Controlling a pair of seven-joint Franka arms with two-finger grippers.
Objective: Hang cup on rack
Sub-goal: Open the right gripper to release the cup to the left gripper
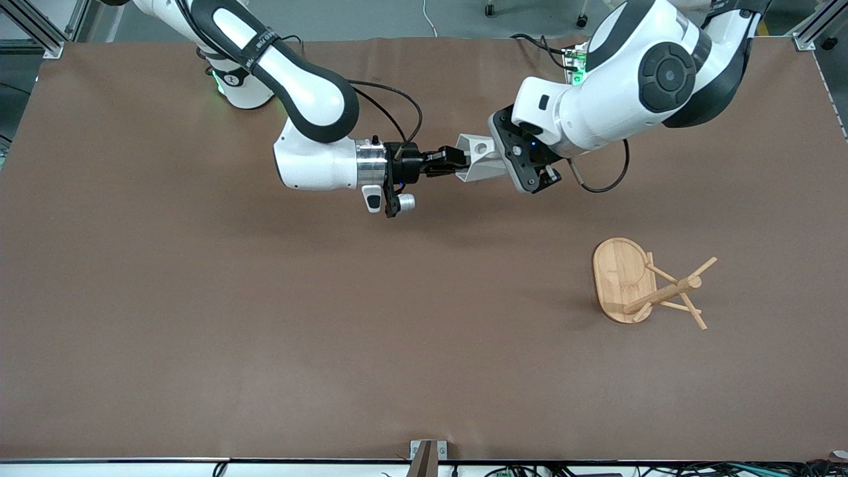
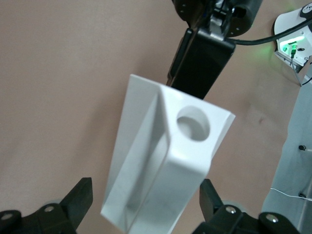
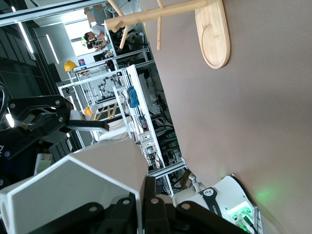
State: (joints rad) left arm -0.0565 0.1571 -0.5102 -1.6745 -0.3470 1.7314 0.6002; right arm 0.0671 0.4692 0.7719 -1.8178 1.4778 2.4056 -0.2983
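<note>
The white faceted cup [image 1: 478, 159] is held up in the air over the middle of the brown table [image 1: 199, 331], caught between the two arms. It is clamped by the right gripper [image 1: 457, 161], whose black fingers are pressed fully together on the cup's thin wall at the rim; in the right wrist view the wall [image 3: 83, 180] is seen pinched between the fingers [image 3: 148, 195].

The left gripper [image 1: 513, 156] is placed around the cup's other end, away from the blocky handle with its round hole [image 2: 193, 122]. Its jaws are spread wide, and in the left wrist view both fingertips [image 2: 80, 195] are seen standing just apart from the cup's sides, so nothing is gripped by them.

The bamboo mug rack [image 1: 646, 285] is standing on the table toward the left arm's end, nearer to the front camera than the cup and well apart from it, with every peg bare.
</note>
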